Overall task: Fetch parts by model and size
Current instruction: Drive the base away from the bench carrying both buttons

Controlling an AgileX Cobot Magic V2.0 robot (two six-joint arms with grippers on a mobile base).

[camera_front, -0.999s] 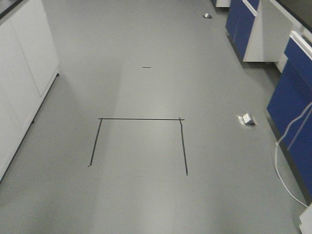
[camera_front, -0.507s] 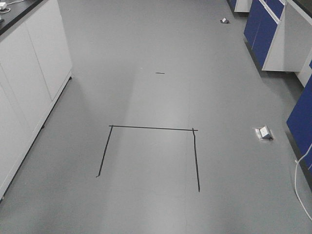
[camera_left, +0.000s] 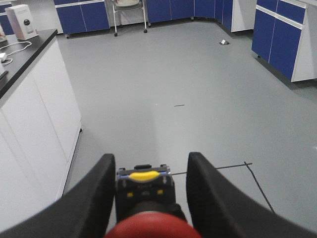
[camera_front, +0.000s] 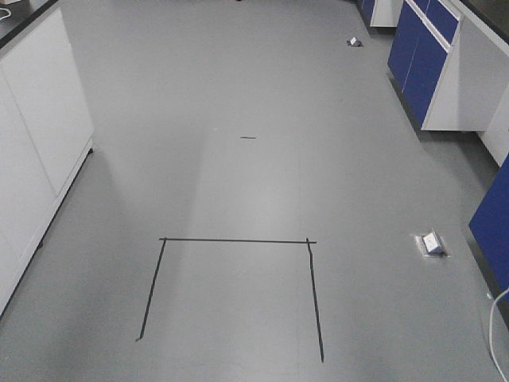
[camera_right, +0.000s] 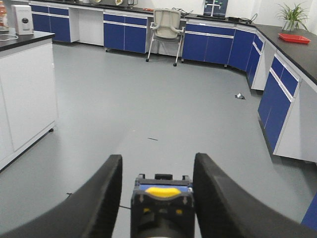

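Okay, left gripper (camera_left: 149, 159) first: its black curved fingers (camera_left: 99, 198) are clamped on the red mushroom-cap push-button switch with dark body (camera_left: 148, 225). The cap sits nearest the wrist camera. The dark base with its yellow tab points away, out over the floor. Nothing else supports it, so the jaws must be carrying it.

Right gripper (camera_right: 158, 158) is the same story, closed around the dark push-button switch block with blue strip and yellow tab (camera_right: 163, 203). Its cap is out of view below the picture edge, so cap colour can't be told from here.

Both parts are off any surface and held low and level ahead of the arms. That reads as a transport pose, gripped across the body so the caps stay free.

Outward: plain grey floor (camera_front: 254, 95) and a three-sided black tape outline (camera_front: 235, 240) ahead of the base, likely a parking mark. A small open floor socket box (camera_front: 431, 243) lies to the right of it, well apart. White cabinets (camera_front: 40, 119) run along the left and blue-fronted cabinets (camera_front: 425, 64) along the right. A mesh office chair (camera_right: 166, 22) stands at the far counter.

Judgement: picking is done, delivery is not. No drop-off spot is identifiable. The risk is a part slipping while it is carried.
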